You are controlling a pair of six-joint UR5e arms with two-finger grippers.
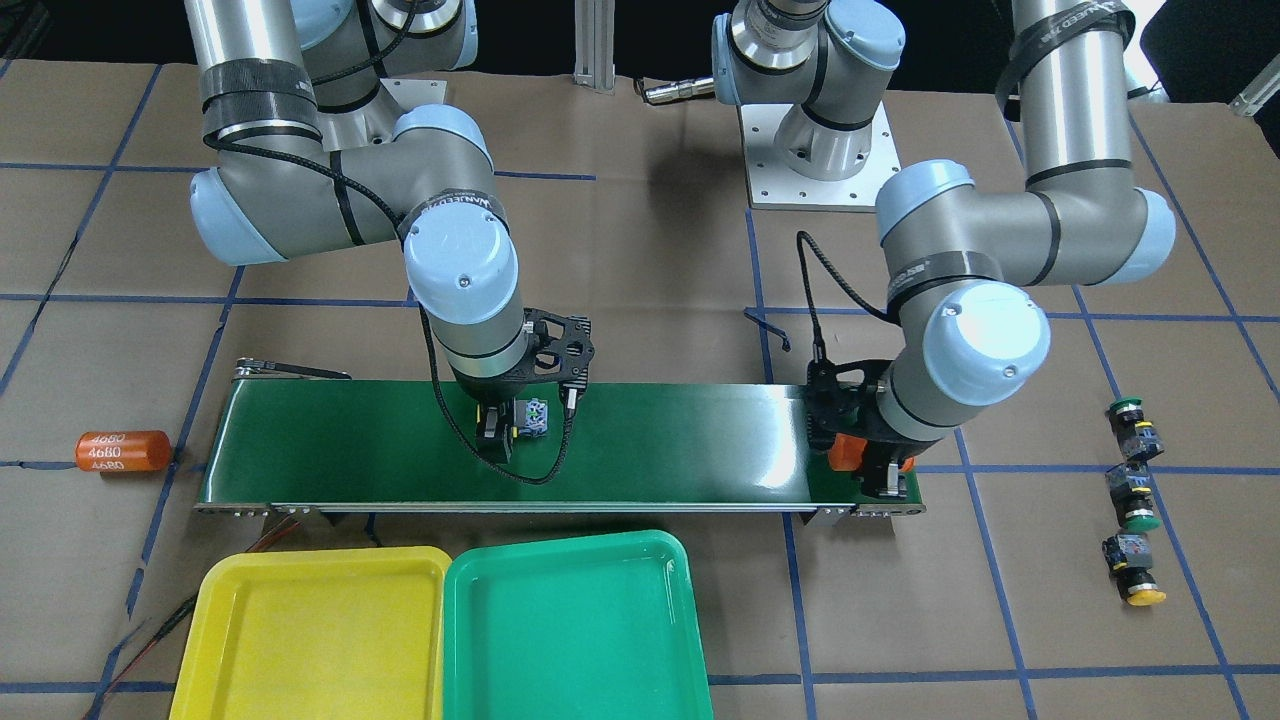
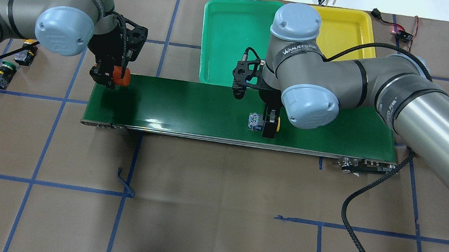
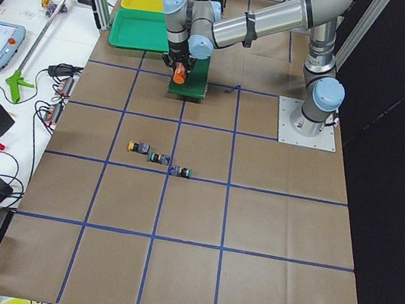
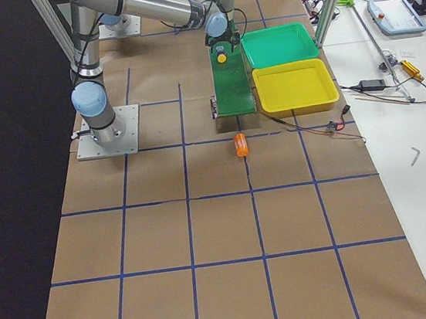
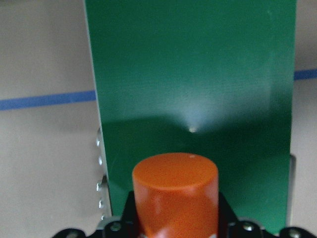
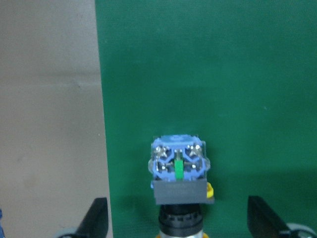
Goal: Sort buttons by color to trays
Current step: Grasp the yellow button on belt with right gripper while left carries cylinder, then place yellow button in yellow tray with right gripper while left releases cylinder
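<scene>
Now your left gripper (image 2: 113, 77) holds an orange cylinder (image 5: 176, 193). Your right gripper (image 6: 181, 220) — spread wide — straddles a yellow button (image 6: 177, 171).

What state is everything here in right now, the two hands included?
Left hand, shut on an orange cylinder at the belt's end.
Right hand, open, around a yellow button lying on the belt.
Yellow tray, empty.
Green tray, empty.
Three loose buttons, lying on their sides on the table.
Second cylinder, lying on its side on the table.
</scene>
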